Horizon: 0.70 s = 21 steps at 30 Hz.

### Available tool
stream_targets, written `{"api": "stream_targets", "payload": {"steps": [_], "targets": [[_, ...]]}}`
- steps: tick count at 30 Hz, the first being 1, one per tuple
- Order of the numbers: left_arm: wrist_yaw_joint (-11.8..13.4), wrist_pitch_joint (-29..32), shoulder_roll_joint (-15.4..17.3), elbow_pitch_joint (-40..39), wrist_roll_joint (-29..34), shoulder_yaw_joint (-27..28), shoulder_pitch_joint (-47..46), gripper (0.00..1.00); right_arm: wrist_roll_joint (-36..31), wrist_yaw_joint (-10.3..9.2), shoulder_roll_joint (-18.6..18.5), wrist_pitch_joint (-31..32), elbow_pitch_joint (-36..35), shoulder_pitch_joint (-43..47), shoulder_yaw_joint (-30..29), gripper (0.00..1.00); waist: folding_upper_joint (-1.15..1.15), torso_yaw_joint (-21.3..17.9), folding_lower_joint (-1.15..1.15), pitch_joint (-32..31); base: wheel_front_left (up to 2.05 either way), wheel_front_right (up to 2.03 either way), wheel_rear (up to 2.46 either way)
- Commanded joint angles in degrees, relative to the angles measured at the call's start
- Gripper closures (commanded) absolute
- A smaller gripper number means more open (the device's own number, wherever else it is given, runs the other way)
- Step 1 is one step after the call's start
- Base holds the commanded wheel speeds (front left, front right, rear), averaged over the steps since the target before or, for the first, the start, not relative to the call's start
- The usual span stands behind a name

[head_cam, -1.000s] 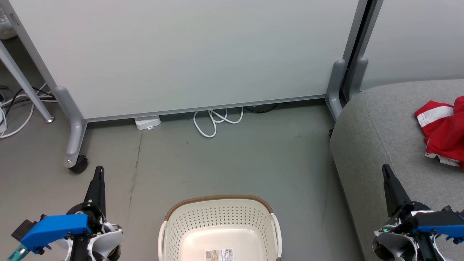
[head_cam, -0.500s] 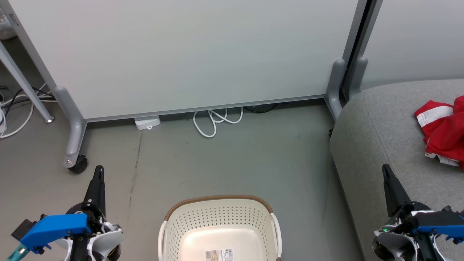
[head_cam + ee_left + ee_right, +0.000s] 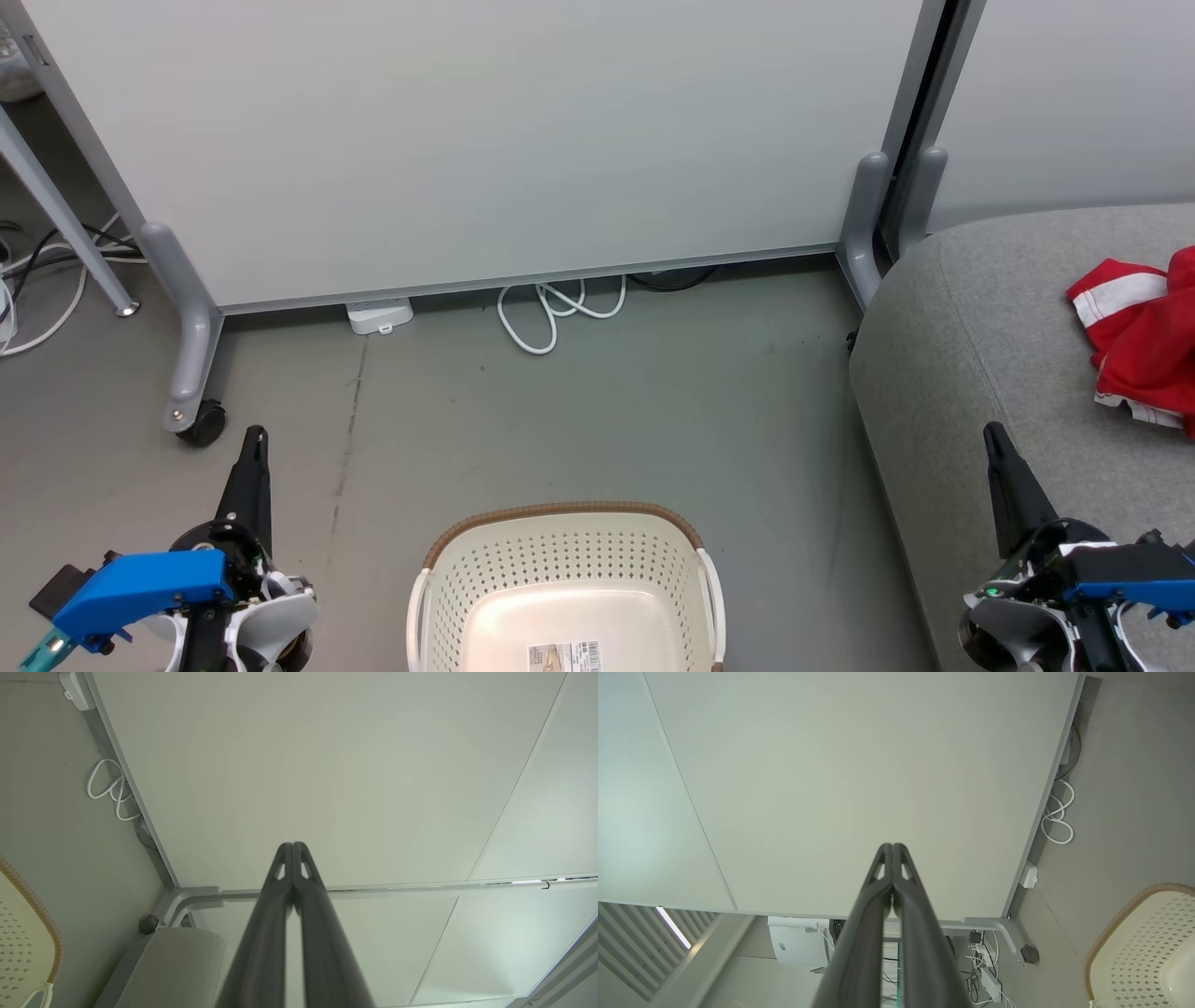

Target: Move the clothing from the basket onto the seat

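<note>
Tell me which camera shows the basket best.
The head view: the basket sits low centre, showing brown rim, perforated wall and bottom, though its near end is cut off. The left wrist view catches a strip at its lower left, the right wrist view a corner at its lower right.

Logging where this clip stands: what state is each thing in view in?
Bright red white-striped fabric clothing: crumpled on the grey woven-fabric sofa seat.
Cream-white perforated plastic basket with brown rim: upright on the floor, visible part empty.
Left gripper: shut, empty.
Right gripper: shut, empty.
White cable: coiled on the floor.
</note>
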Motion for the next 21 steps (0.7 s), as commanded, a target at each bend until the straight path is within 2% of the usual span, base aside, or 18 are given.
{"api": "stream_targets", "payload": {"steps": [1,21], "targets": [[0.1,0.2,-0.1,-0.1,-0.1,0.2,-0.6,1.00,0.1,0.02,0.1,0.2,0.1,-0.7,-0.1,1.00,0.00,0.0,0.00,0.0,0.00,0.00,0.00],[0.1,0.2,-0.1,-0.1,-0.1,0.2,-0.6,1.00,0.1,0.02,0.1,0.2,0.1,-0.7,-0.1,1.00,0.00,0.0,0.00,0.0,0.00,0.00,0.00]]}}
